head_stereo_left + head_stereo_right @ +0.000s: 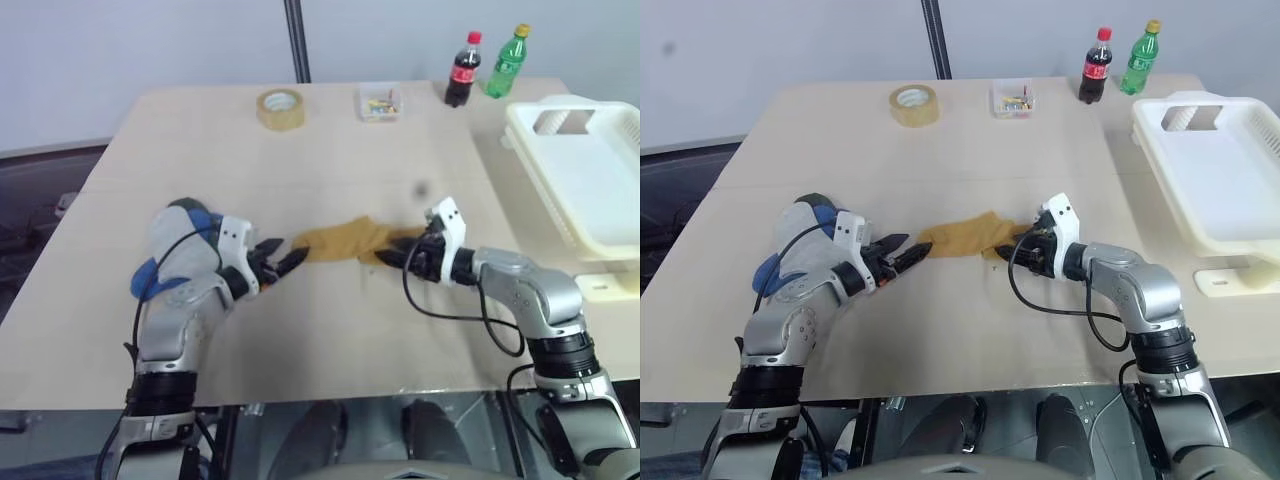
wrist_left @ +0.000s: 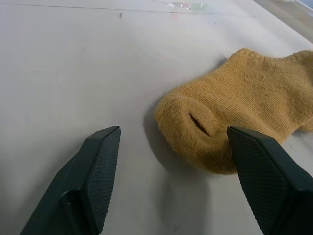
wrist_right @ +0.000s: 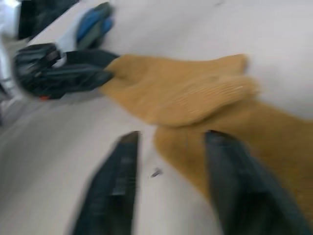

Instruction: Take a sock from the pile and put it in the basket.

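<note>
A mustard-yellow sock [image 1: 340, 240] lies flat on the table, stretched between my two grippers. My left gripper [image 1: 285, 258] is open at the sock's left end; in the left wrist view its fingers [image 2: 98, 166] stand wide apart, with the sock's rounded end [image 2: 244, 93] just ahead of them. At the sock's right end my right gripper [image 1: 1005, 250] is open too, one of its fingers [image 3: 230, 166] lying over the fabric. The pile [image 1: 178, 232] of grey and blue socks sits behind my left arm, partly hidden by it. The white basket [image 1: 590, 180] stands at the table's right edge.
Along the table's far side are a roll of tape [image 1: 281, 108], a small clear box [image 1: 380, 102], a cola bottle [image 1: 462, 70] and a green bottle [image 1: 507, 62]. A black pole [image 1: 297, 40] rises behind the table.
</note>
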